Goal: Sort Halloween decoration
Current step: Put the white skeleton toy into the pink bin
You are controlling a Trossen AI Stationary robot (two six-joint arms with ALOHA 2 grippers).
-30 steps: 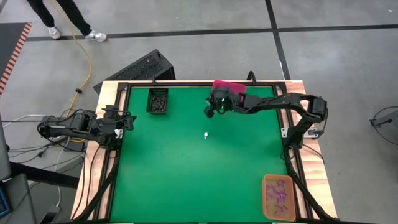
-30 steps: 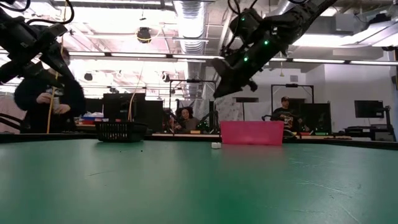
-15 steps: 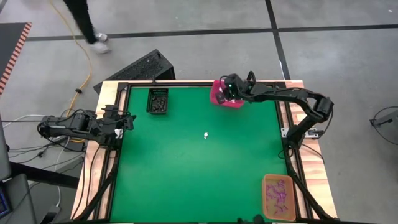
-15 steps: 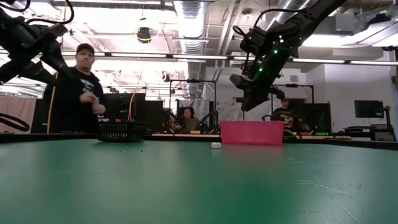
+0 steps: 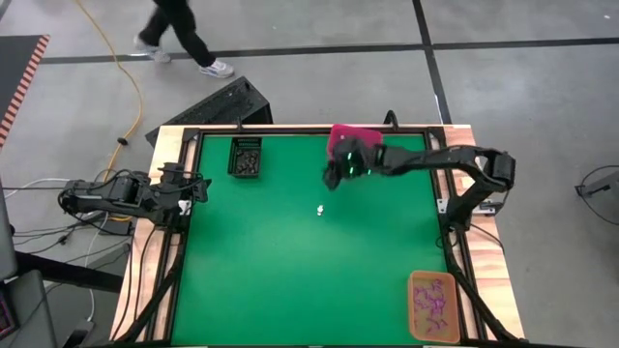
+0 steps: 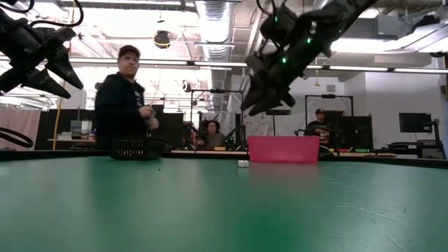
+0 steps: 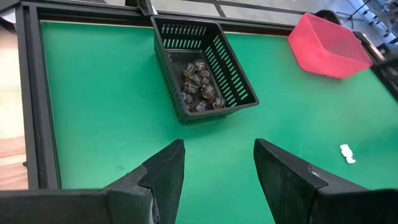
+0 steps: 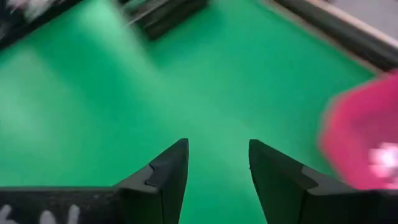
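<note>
A tiny white trinket (image 5: 319, 209) lies alone on the green table, also seen in the low view (image 6: 243, 164) and the left wrist view (image 7: 347, 154). My right gripper (image 5: 334, 175) hangs open and empty above the table, just in front of the pink bin (image 5: 345, 133) and beyond the trinket; its fingers (image 8: 165, 171) have nothing between them. White bits (image 8: 385, 155) show inside the pink bin (image 8: 364, 137). My left gripper (image 7: 219, 146) waits open at the table's left edge (image 5: 198, 184).
A black basket (image 5: 246, 157) with dark trinkets (image 7: 199, 84) stands at the far edge, left of the pink bin. An orange bin (image 5: 432, 304) with purple trinkets sits at the near right corner. A person (image 6: 126, 98) walks past beyond the table's far side.
My right gripper swung from in front of the pink bin to above it, then came back toward the table's near-left, ending in front of the bin again. The white trinket has stayed where it was. A person has walked along behind the table.
</note>
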